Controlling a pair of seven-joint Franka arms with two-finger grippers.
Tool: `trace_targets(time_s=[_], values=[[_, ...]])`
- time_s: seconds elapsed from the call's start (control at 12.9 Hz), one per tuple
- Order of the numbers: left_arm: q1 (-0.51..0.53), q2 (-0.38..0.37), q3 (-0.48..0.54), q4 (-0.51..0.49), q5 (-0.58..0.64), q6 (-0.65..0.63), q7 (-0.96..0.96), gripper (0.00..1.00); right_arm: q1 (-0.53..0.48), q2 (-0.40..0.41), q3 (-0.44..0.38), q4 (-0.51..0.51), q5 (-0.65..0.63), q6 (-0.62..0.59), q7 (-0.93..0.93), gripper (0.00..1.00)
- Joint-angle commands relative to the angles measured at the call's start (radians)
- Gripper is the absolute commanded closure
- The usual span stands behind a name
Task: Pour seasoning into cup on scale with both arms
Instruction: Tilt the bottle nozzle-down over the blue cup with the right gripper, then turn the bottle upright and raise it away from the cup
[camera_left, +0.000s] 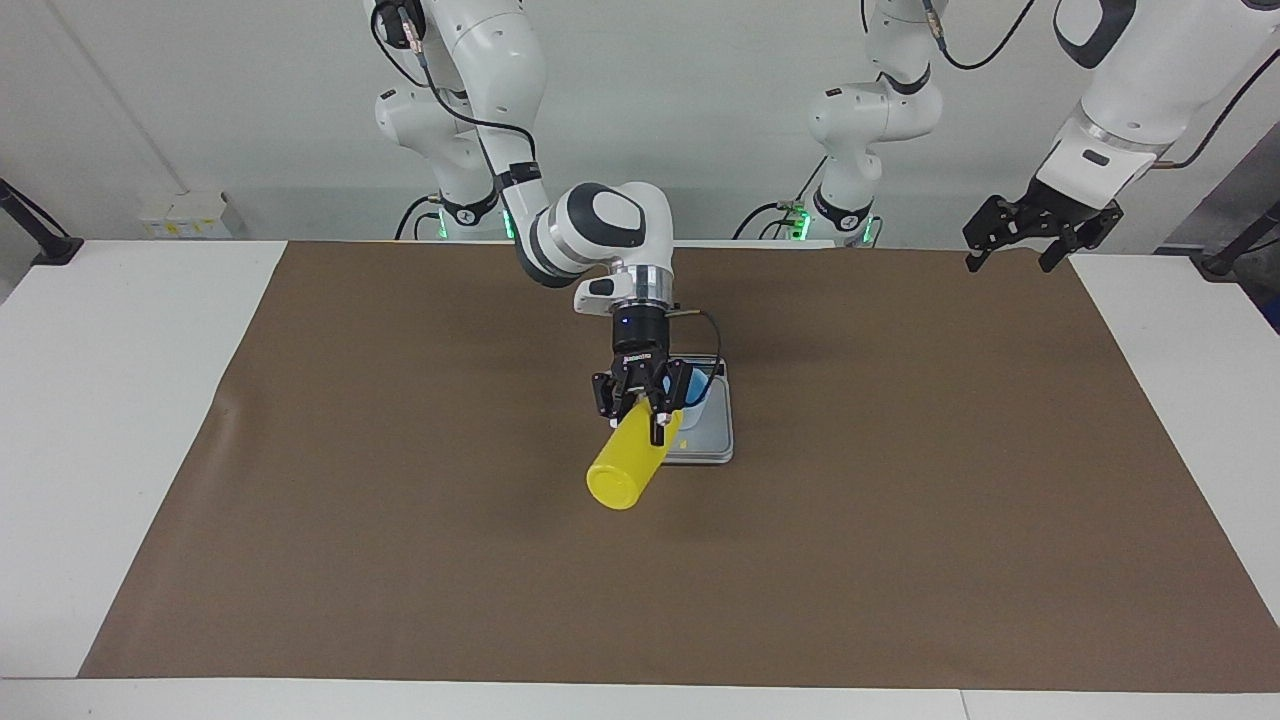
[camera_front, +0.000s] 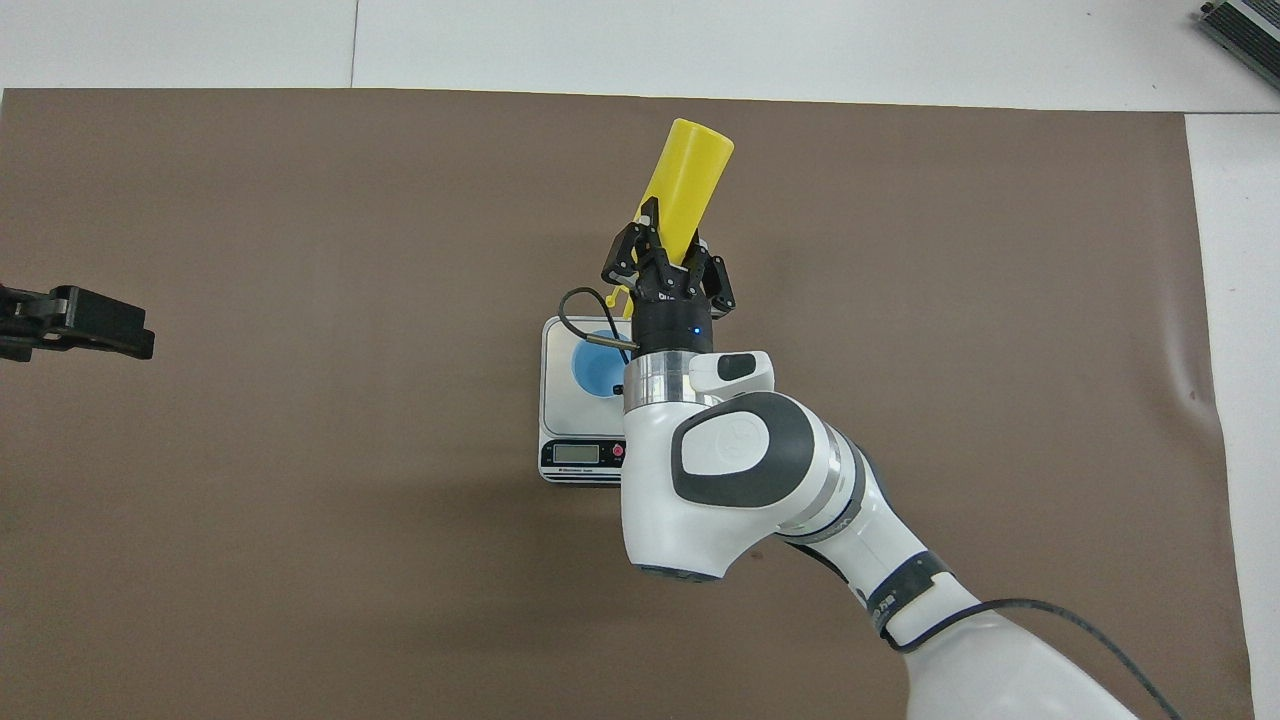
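Seasoning (camera_left: 625, 470) in my right gripper (camera_left: 640, 415), clamped tight round bottle near nozzle end, tilted over, base raised away from me, nozzle pointing down at cup (camera_left: 697, 385). Brown mat (camera_left: 400, 500) covers table. Scale (camera_left: 712, 435) mid-mat, display edge toward me. Cup sits on scale, partly hidden by wrist. My left gripper (camera_left: 1040, 235) waits, jaws spread, empty, over mat edge at left arm's end.
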Motion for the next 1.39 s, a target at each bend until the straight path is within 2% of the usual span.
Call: trace_targets(time_s=[0.0,0.31,0.77,1.08,1.32], values=[[0.010,-0.015,-0.006,-0.015,0.014,-0.010,-0.010,0.00,0.010,0.020,0.001,0.018,-0.089,-0.038,0.174,1.00],[0.010,-0.015,-0.006,-0.015,0.014,-0.010,-0.010,0.00,0.040,0.031,0.001,0.018,-0.119,-0.084,0.174,1.00],[0.010,-0.015,-0.006,-0.015,0.014,-0.010,-0.010,0.00,0.041,0.031,0.003,0.042,-0.094,-0.079,0.203,1.00],[0.010,-0.015,-0.006,-0.015,0.014,-0.010,-0.010,0.00,0.025,-0.005,0.001,0.074,0.056,0.013,0.191,1.00],[0.010,-0.015,-0.006,-0.015,0.014,-0.010,-0.010,0.00,-0.041,-0.061,0.000,0.082,0.269,0.132,0.185,1.00]])
